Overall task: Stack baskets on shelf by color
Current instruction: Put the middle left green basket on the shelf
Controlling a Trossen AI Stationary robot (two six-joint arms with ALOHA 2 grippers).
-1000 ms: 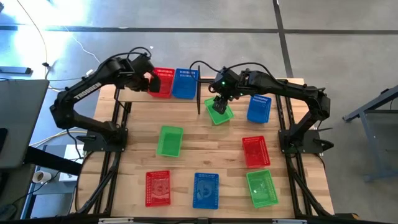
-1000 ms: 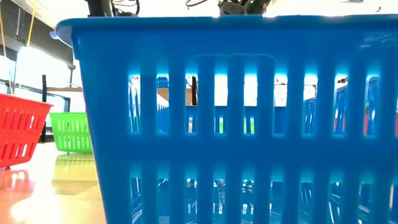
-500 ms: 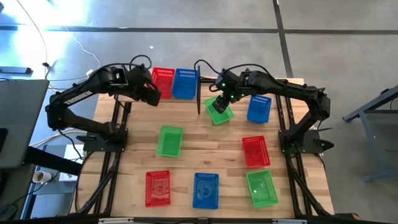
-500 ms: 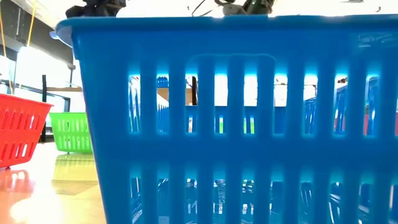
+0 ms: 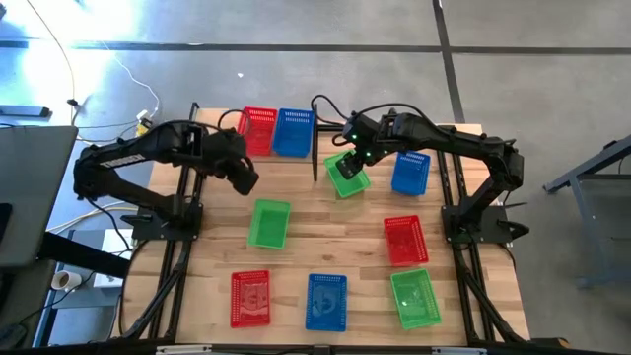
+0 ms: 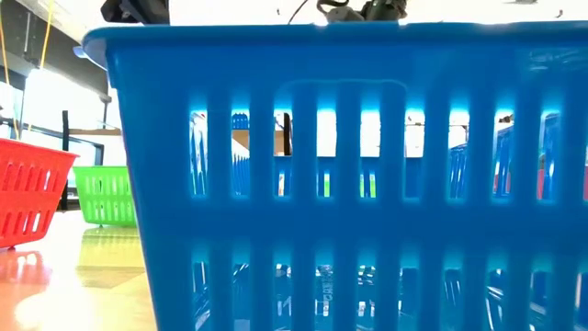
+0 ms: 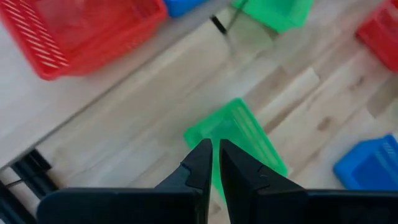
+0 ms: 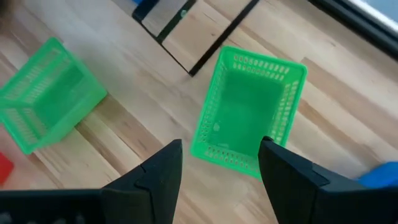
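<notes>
A red basket (image 5: 258, 131) and a blue basket (image 5: 293, 132) stand side by side on the shelf (image 5: 212, 120) at the table's far edge. My left gripper (image 5: 245, 176) (image 7: 213, 158) is shut and holds nothing; it hangs over bare tabletop just in front of the shelf, above the far end of a green basket (image 5: 268, 223) (image 7: 239, 134). My right gripper (image 5: 350, 163) (image 8: 217, 155) is open above another green basket (image 5: 347, 177) (image 8: 249, 112). That basket stands askew on the table beside the shelf's black post (image 5: 315, 153), clear of the fingers.
Other baskets stand loose on the table: blue (image 5: 410, 172) at the right, red (image 5: 405, 240), green (image 5: 415, 298), blue (image 5: 326, 301) and red (image 5: 250, 297) toward the near edge. The near blue basket (image 6: 340, 175) fills the low view.
My left gripper has drawn back from over the red basket on the shelf. It has swung toward the table's near edge and now hangs over the tabletop by the green basket, still shut. My right gripper has rolled about its wrist while staying in place, still open.
</notes>
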